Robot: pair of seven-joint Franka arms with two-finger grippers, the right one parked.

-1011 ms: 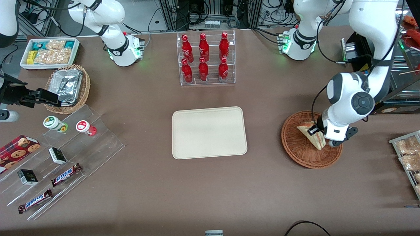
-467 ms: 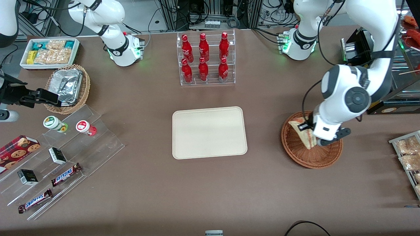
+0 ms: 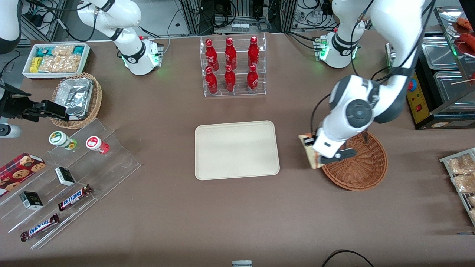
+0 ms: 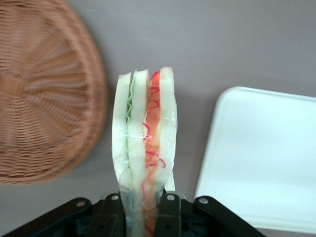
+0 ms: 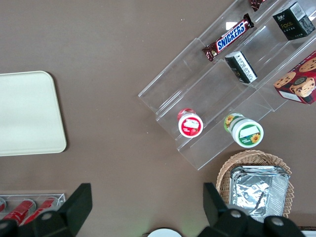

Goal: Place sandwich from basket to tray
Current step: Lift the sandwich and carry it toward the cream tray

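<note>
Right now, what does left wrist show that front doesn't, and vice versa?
Only left wrist: the sandwich's layered edge, green, red and orange filling, clamped between the gripper's fingers.
Only front: the whole table, with the bottle rack, snack shelf, foil basket and the arm above the sandwich.
Both: the sandwich held above bare table between the basket and the tray, the basket without anything in it.

The clear-wrapped triangular sandwich of white bread with red, orange and green filling (image 3: 309, 150) hangs on edge, clamped between the two fingers of the left arm's black gripper (image 4: 139, 217), right of centre in the front view. It is clear of the round reddish-brown woven wicker basket (image 3: 362, 167), just beside its rim, over bare table. The flat rectangular cream-beige tray with rounded corners (image 3: 236, 149) lies at the frame's centre, near the sandwich but apart from it.
</note>
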